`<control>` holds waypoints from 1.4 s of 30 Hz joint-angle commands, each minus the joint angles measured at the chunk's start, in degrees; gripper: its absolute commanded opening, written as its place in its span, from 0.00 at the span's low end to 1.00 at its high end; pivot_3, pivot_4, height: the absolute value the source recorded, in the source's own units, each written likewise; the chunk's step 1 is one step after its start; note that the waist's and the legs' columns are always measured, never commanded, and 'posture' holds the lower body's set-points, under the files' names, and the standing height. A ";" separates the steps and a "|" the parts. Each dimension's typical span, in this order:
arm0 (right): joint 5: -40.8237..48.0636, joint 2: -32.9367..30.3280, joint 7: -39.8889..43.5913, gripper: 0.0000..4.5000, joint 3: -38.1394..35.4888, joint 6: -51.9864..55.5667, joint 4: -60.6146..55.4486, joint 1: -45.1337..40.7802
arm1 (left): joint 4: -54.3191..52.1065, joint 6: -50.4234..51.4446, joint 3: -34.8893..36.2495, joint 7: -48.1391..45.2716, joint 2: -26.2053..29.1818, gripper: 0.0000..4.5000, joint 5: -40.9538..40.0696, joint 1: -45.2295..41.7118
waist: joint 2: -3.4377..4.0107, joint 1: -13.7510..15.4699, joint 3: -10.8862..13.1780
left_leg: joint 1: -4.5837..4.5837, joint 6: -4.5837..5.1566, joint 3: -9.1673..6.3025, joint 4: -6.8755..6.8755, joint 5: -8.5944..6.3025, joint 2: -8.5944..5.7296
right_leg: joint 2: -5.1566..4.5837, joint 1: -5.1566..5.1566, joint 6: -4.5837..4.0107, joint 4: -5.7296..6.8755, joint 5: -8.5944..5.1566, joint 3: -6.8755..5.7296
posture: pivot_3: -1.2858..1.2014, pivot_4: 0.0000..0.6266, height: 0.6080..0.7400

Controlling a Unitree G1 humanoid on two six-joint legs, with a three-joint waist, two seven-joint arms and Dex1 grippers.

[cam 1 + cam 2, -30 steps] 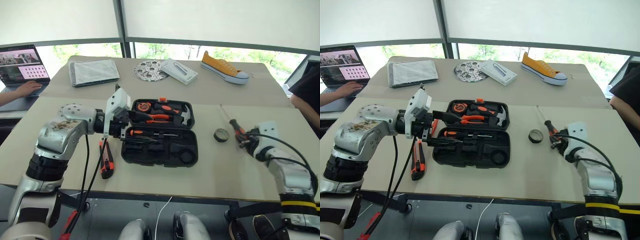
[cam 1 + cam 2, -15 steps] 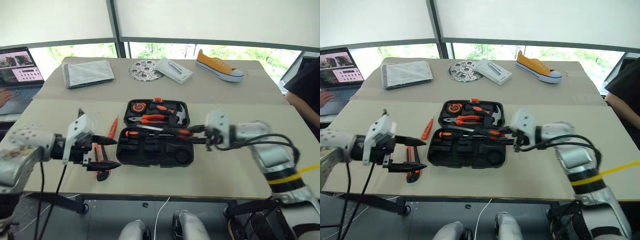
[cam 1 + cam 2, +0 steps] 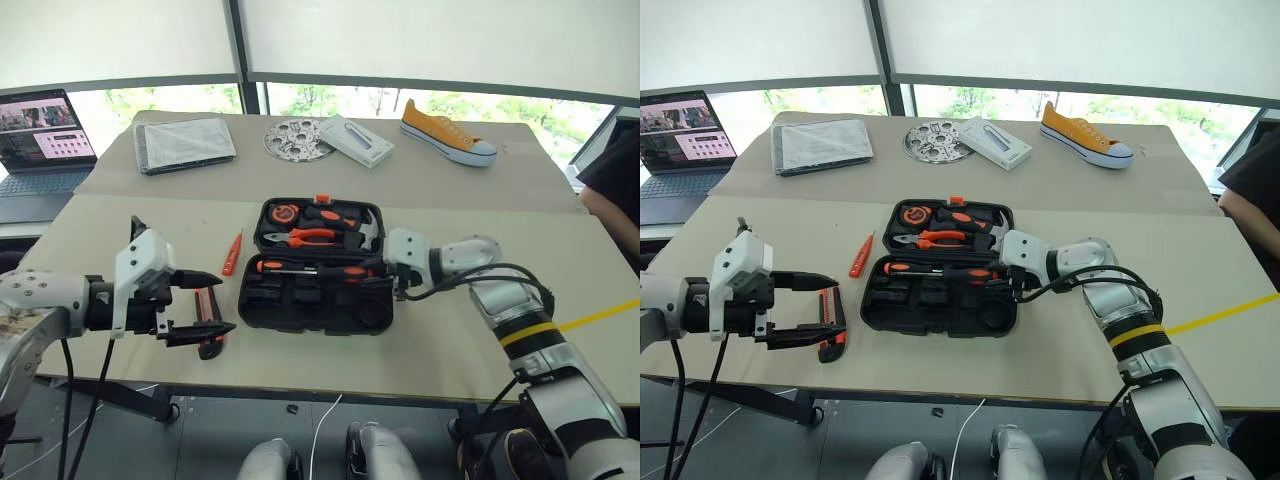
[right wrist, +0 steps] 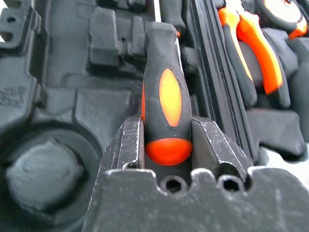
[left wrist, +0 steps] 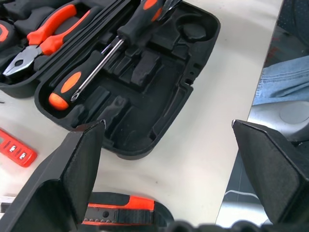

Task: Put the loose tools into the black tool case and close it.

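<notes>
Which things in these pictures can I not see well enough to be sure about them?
- Tape roll: the right wrist view has a round lump in a recess, too blurred to name.
- Held screwdriver: its tip shows beside the other screwdriver's handle, but whether it sits in a recess is unclear.
- Utility knife: the left gripper partly covers it.
- Case: its orange latch is too small to read.

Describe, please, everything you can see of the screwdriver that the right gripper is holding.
The screwdriver has a fat black handle with an orange oval inlay and an orange butt cap, plastic or rubber by its look. The right gripper is shut on the butt end, one metal finger on each side. It lies roughly level over the open black tool case, shaft towards another screwdriver already lying there.
</notes>
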 commanded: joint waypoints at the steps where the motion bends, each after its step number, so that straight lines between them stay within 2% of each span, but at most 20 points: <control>1: 1.41 -2.07 3.25 0.22 -2.09 -3.28 -1.87 0.56 | -0.70 -0.45 1.54 0.50 1.07 1.00 -0.84 -0.53 | 0.00 0.02 0.00 | 0.00 0.00 0.00 0.00 0.00 0.00 | 0.00 0.00 0.00 -0.01 0.00 0.00 | 0.52 0.24 0.94; 9: -0.38 -0.72 0.83 0.22 -1.64 -0.99 -0.92 0.84 | 1.33 -1.72 -0.95 1.00 0.74 1.00 -0.17 -3.71 | 0.00 -0.09 0.00 | 0.08 -0.02 0.00 -0.01 0.01 0.01 | 0.01 0.02 0.00 0.04 -0.01 0.03 | 0.52 0.24 0.94; 11: -0.18 -0.28 0.27 0.44 -1.96 0.49 -0.77 0.51 | 1.44 -1.89 -1.20 1.02 0.70 1.00 -0.18 -3.90 | 0.00 -0.17 0.00 | 0.11 -0.03 0.01 -0.04 0.01 0.01 | 0.01 0.03 -0.02 0.06 -0.01 0.05 | 0.52 0.24 0.94; 12: -0.04 -0.28 0.30 0.47 -2.06 1.28 -0.84 0.47 | 1.49 -2.00 -1.34 1.02 0.69 1.00 -0.16 -4.00 | 0.00 -0.17 0.00 | 0.11 -0.03 0.01 -0.04 0.01 0.01 | 0.02 0.03 -0.03 0.06 -0.02 0.05 | 0.52 0.24 0.94; 18: 2.30 -0.40 1.51 0.95 -3.84 3.17 -3.34 1.29 | 2.13 -2.48 -2.12 0.94 0.62 1.00 0.03 -4.86 | 0.00 -0.11 0.00 | 0.11 -0.03 0.01 -0.04 0.01 0.01 | 0.01 0.03 -0.04 0.05 -0.02 0.04 | 0.52 0.24 0.94; 19: 3.74 0.15 1.50 0.99 -4.62 5.43 -4.42 1.09 | 2.26 -2.55 -2.20 0.88 0.62 1.00 0.08 -4.96 | 0.00 -0.11 0.00 | 0.11 -0.03 0.01 -0.04 0.01 0.01 | 0.01 0.03 -0.04 0.06 -0.02 0.04 | 0.52 0.24 0.94; 22: 7.06 1.83 1.15 0.99 -6.00 11.60 -7.90 0.42 | 2.71 -2.87 -2.41 0.72 0.66 1.00 0.26 -5.10 | 0.00 -0.22 0.00 | 0.10 -0.03 0.01 -0.04 0.01 0.01 | 0.01 0.02 -0.05 0.07 -0.02 0.04 | 0.52 0.24 0.94; 23: 7.52 2.21 1.05 0.87 -6.10 13.00 -8.78 0.38 | 2.83 -3.02 -2.48 0.69 0.70 1.00 0.30 -5.08 | 0.00 -0.26 0.00 | 0.10 -0.03 0.01 -0.04 0.01 0.03 | 0.02 0.01 -0.05 0.07 -0.02 0.04 | 0.52 0.24 0.94; 24: 7.87 2.75 0.86 0.82 -6.06 14.05 -9.60 0.37 | 2.92 -3.19 -2.58 0.67 0.71 1.00 0.36 -5.03 | 0.00 -0.25 0.00 | 0.11 -0.03 0.01 -0.05 0.01 0.05 | 0.03 0.01 -0.06 0.07 -0.02 0.04 | 0.52 0.24 0.94; 34: 4.24 8.96 -2.90 0.06 -2.10 14.79 -8.32 -0.21 | 3.05 -3.90 -3.03 1.09 0.53 1.00 0.52 -4.99 | 0.00 -0.21 0.00 | 0.11 -0.04 0.01 -0.07 0.01 0.01 | 0.05 0.01 -0.06 0.08 -0.02 0.02 | 0.52 0.24 0.94; 35: 3.52 9.40 -3.43 0.01 -1.56 14.73 -7.73 -0.40 | 3.09 -3.94 -3.04 1.16 0.54 1.00 0.53 -4.99 | 0.00 -0.21 0.00 | 0.11 -0.04 0.01 -0.07 0.01 0.01 | 0.05 0.01 -0.06 0.08 -0.01 0.02 | 0.52 0.24 0.94; 42: -2.43 10.91 -7.15 0.01 1.72 13.96 -2.19 -1.50 | 2.92 -3.86 -2.92 1.67 0.44 1.00 0.25 -5.00 | 0.01 -0.27 -0.01 | 0.13 -0.05 0.02 -0.08 0.01 0.00 | 0.29 0.01 -0.07 0.10 -0.02 0.04 | 0.52 0.24 0.94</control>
